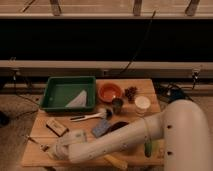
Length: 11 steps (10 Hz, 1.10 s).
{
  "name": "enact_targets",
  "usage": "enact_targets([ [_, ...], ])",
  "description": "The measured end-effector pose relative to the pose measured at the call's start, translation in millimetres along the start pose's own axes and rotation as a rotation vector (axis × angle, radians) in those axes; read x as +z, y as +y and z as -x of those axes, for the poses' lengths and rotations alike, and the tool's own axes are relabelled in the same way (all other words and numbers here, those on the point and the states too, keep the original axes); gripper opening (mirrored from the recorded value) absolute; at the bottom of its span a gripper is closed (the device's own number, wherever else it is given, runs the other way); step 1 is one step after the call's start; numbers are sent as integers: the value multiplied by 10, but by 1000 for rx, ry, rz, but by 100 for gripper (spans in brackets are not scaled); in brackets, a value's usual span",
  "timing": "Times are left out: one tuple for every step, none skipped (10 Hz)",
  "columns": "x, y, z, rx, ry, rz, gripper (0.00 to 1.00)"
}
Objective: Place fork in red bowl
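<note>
At the lower left of the frame, close to the front edge of the wooden table (31, 158), the gripper (48, 147) sits low with its fingers closed. They appear to pinch one end of the fork (34, 142), whose slim silvery length sticks out toward the left and lies on or just above the wood. The grip is hard to confirm, and that is the first risk. A thin handle held near its end can pivot or slide out as it is lifted, and this close to the edge it could drop off the table.

Just behind the gripper is a brown block (56, 126). Farther toward the middle lie a black-handled brush (89, 117) and a blue packet (100, 128). A fork dangling low could catch on any of these as the white arm (125, 137) carries it across.

Farther back, a dark cup (117, 105) stands just in front of the red bowl (110, 92), right on the likely approach line, so a low pass could knock it over. The green tray (70, 93) sits just beside the bowl on the left, and a release too far to that side would put the fork in the tray. The bowl looks shallow, so a fork dropped across its rim might tip out.
</note>
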Motion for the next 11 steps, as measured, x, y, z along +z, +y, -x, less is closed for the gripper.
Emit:
enact_targets([
  [-76, -65, -11, 4, -3, -7, 0],
  [-136, -121, -33, 10, -5, -14, 0],
  [-200, -174, -36, 14, -8, -24, 0],
  [-278, -225, -36, 12, -12, -32, 0],
  [-359, -282, -44, 12, -13, -41, 0],
  [-461, -369, -33, 9, -16, -56, 0],
  [-566, -452, -4, 0, -18, -69, 0],
  [-671, -555, 8, -6, -21, -87, 0],
  [-762, -632, 24, -8, -25, -101, 0],
  [-841, -690, 63, -17, -29, -115, 0],
  [-869, -709, 72, -22, -30, -121, 0],
])
